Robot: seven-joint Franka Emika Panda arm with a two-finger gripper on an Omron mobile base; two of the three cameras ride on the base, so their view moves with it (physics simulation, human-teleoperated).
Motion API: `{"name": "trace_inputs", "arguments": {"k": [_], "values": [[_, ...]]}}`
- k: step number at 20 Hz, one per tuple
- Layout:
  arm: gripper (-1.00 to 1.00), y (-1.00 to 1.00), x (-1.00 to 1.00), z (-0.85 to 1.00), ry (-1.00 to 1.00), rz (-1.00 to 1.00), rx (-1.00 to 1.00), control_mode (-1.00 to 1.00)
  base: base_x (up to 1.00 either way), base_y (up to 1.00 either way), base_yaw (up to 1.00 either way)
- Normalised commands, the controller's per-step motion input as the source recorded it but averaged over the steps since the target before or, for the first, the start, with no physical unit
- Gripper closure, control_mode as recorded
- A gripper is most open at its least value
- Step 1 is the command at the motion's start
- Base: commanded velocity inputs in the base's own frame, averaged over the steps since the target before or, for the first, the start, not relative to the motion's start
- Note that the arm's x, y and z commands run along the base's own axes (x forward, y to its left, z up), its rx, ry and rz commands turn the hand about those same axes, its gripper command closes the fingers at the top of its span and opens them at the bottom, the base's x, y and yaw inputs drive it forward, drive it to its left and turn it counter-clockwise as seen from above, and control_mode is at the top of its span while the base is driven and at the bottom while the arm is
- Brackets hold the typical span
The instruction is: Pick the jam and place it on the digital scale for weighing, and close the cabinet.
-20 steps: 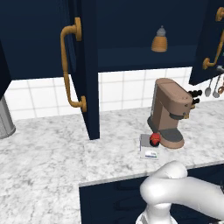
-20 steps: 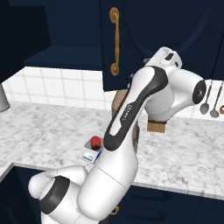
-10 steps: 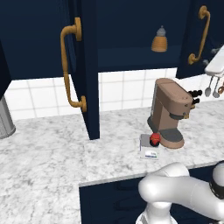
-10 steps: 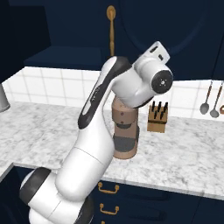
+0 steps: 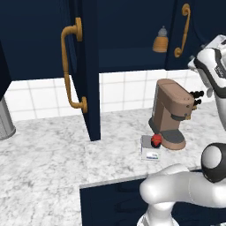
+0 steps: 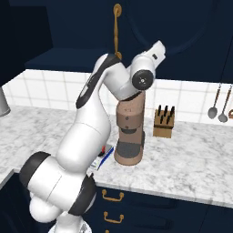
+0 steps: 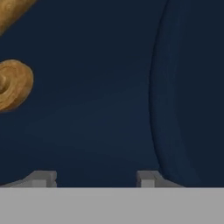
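Jam (image 5: 156, 140) rests on scale (image 5: 149, 150) on bench (image 5: 53, 163). Hand (image 7: 92, 179) faces the cabinet (image 7: 96, 96) door, fingers apart, gripping nothing.

Kitchen: marble counter (image 5: 53, 167), tiled backsplash (image 5: 123, 90), coffee machine (image 5: 170, 112), knife block (image 6: 164, 122).

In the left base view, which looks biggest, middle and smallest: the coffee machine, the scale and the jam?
1. Coffee machine, by far the biggest.
2. Scale, flat and much smaller.
3. Jam, smallest; it sits on the scale.
All three stand close together, so nearness hardly matters.
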Motion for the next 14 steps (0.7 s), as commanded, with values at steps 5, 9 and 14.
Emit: {"name": "trace_inputs", "arguments": {"k": [5,9,14], "values": [[-1.00,-0.22,0.89,-0.22,0.00,-0.04,0.03,-1.00,0.00,0.00,0.00],[-1.00,-0.18,-0.29,-0.10,0.00,0.00,0.01,-1.00,0.00,0.00,0.00],[-1.00,-0.38,-0.88,0.39,0.14,0.00,0.00,-1.00,0.00,0.00,0.00]]}}
